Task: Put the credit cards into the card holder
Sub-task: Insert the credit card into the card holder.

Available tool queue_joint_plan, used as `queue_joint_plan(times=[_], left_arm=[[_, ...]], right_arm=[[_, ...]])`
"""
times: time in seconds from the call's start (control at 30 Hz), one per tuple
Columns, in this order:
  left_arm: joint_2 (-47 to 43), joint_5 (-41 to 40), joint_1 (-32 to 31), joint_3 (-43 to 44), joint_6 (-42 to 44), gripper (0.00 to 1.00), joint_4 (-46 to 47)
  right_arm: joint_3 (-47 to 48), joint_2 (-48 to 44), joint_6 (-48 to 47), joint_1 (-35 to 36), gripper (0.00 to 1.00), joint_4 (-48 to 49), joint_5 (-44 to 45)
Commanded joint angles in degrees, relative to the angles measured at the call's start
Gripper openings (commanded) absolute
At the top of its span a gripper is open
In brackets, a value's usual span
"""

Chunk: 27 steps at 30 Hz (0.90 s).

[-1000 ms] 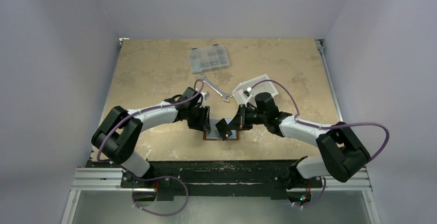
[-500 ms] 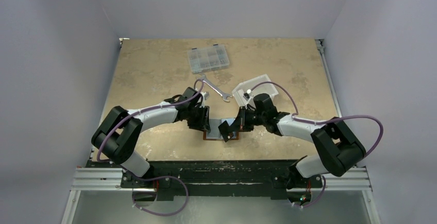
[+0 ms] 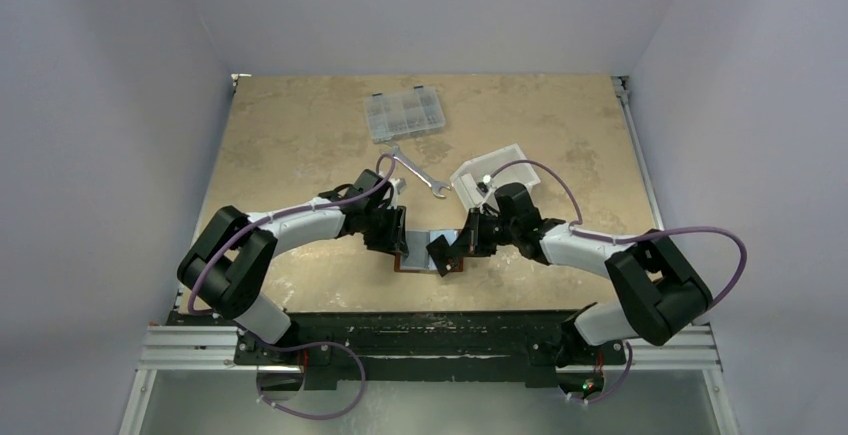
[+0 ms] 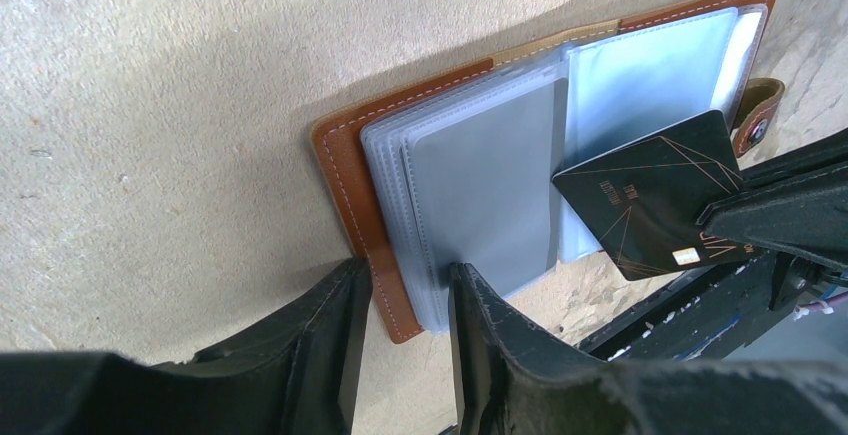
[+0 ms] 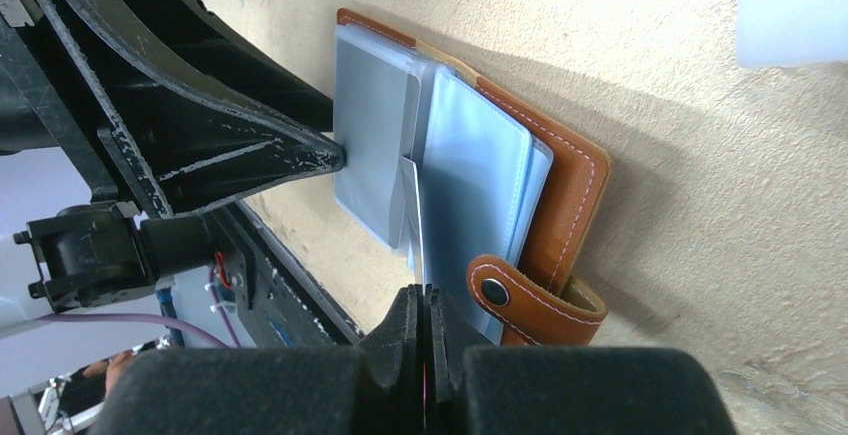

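The brown card holder (image 3: 401,267) lies open near the table's front edge, its clear sleeves fanned out (image 4: 345,175) (image 5: 570,185). A grey card (image 4: 490,195) sits in the left sleeve. My left gripper (image 4: 410,285) (image 3: 400,247) stands slightly open over the holder's left edge, one fingertip (image 4: 462,285) on the sleeves and the other beside the leather. My right gripper (image 5: 427,300) (image 3: 440,253) is shut on a dark credit card with gold lines (image 4: 650,195). That card is edge-on in the right wrist view (image 5: 412,205), its tip at the middle sleeves.
A silver wrench (image 3: 418,172), a clear compartment box (image 3: 405,115) and a white plastic bin (image 3: 488,173) (image 5: 790,5) lie farther back. The table's front edge and black rail are just in front of the holder (image 4: 660,315).
My right gripper has moved only a little with the card, staying over the holder's middle sleeves. The left gripper has stayed on the holder.
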Motion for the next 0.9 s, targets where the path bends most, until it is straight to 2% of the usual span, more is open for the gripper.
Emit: queue_joint_plan(times=[0.0,0.57,0.87], left_arm=[[0.5,-2.3,-0.5,-1.8,0.0,0.36,-0.8],[0.2,-1.1,-0.5,-2.1,0.0,0.35,-0.3],[0.1,-0.5,-0.6,-2.5,-0.2,0.34,0.1]], right_arm=[[-0.3,-0.9,-1.8,-0.4,0.00,-1.2,1.0],[0.9,5.1,0.3,-0.3,0.00,3.8,-0.3],[-0.4,8.8,6.3,-0.3,0.00,15.2,-0.8]])
